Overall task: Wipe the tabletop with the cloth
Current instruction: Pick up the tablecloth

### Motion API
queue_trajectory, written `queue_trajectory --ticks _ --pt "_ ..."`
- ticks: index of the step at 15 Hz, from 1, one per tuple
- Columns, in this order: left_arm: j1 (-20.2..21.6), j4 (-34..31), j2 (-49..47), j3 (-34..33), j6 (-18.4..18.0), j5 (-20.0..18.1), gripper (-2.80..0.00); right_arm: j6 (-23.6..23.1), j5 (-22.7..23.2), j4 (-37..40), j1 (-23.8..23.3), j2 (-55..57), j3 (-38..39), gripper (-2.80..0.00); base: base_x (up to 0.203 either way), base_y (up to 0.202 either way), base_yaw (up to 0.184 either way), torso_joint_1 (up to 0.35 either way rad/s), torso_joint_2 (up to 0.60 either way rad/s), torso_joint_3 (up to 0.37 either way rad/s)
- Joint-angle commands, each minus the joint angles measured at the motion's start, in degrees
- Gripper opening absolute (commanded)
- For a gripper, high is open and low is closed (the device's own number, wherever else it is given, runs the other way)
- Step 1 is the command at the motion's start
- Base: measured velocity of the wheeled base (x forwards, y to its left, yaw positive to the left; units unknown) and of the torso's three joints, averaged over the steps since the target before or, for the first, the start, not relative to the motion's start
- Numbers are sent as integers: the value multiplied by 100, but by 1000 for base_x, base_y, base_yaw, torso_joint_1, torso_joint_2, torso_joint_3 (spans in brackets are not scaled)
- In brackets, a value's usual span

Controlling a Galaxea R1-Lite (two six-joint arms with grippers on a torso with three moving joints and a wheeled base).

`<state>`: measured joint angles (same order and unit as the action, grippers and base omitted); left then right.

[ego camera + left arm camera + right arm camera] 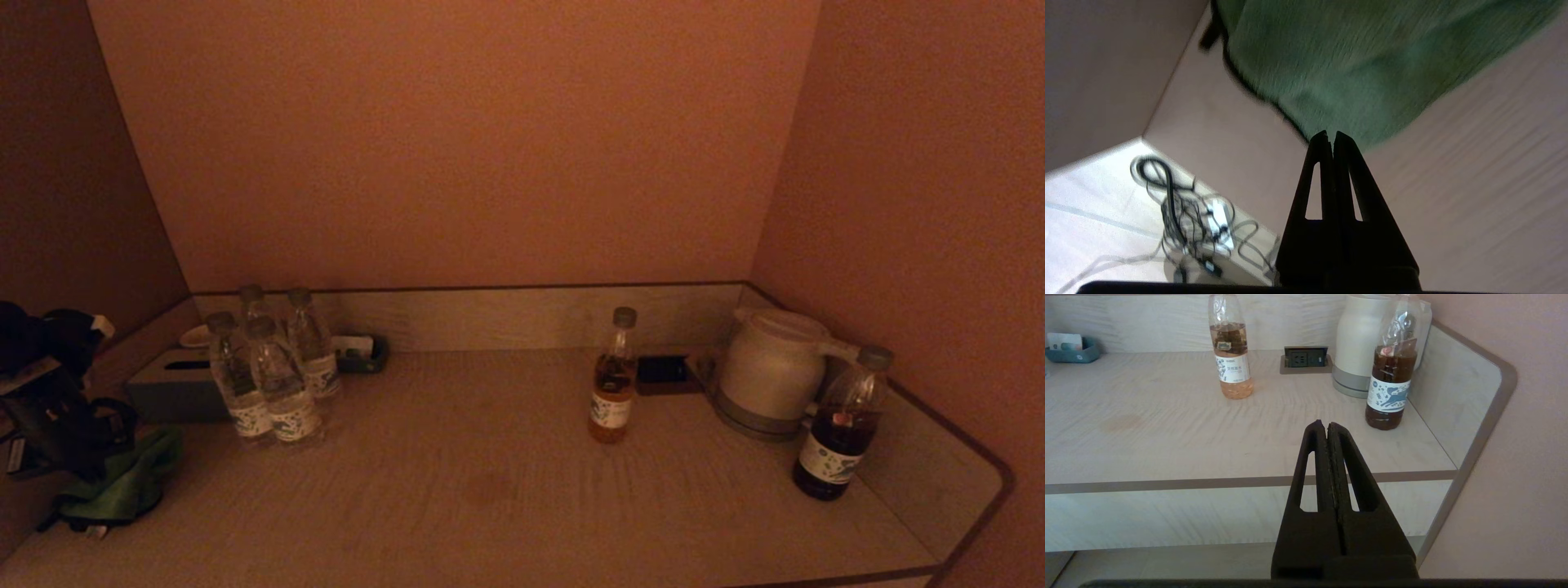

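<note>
Cloth (122,483), green, lies bunched at the worktop's (490,506) eight o'clock corner beneath the left gripper (1329,136), fingers pressed together just short of it, while the right gripper (1324,426), likewise closed and empty, hangs before the worktop's front edge.

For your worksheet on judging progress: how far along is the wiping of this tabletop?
Early. Done: the left tool is shut just short of the green cloth at the tabletop's left edge. Left: a brownish stain mid-table remains unwiped, and bottles still stand there. The right tool waits shut before the table's front edge.
</note>
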<state>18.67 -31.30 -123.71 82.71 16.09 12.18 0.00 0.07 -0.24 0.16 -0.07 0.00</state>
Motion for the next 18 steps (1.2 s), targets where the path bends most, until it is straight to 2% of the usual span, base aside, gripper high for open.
queue_trajectory --ticks 1,4,5,14,16,18 --pt "5 -27 -54 247 -71 1 -280 0 1 -2 2 7 0 -280 0 0 0 0 0 0" --pt "5 -60 -48 470 -165 -14 -280 0 1 -2 2 7 0 -280 0 0 0 0 0 0" --pt "5 -69 -57 501 -186 -5 0 0 1 -2 2 7 0 -280 0 0 0 0 0 0" --pt "-20 -25 -505 836 -274 -27 0 0 1 -2 2 7 0 -280 0 0 0 0 0 0" --pt "-37 -19 -900 1060 -260 -420 0 0 1 -2 2 7 0 -280 0 0 0 0 0 0" --pt "-39 -16 -909 1072 -256 -444 0 0 1 -2 2 7 0 -280 0 0 0 0 0 0"
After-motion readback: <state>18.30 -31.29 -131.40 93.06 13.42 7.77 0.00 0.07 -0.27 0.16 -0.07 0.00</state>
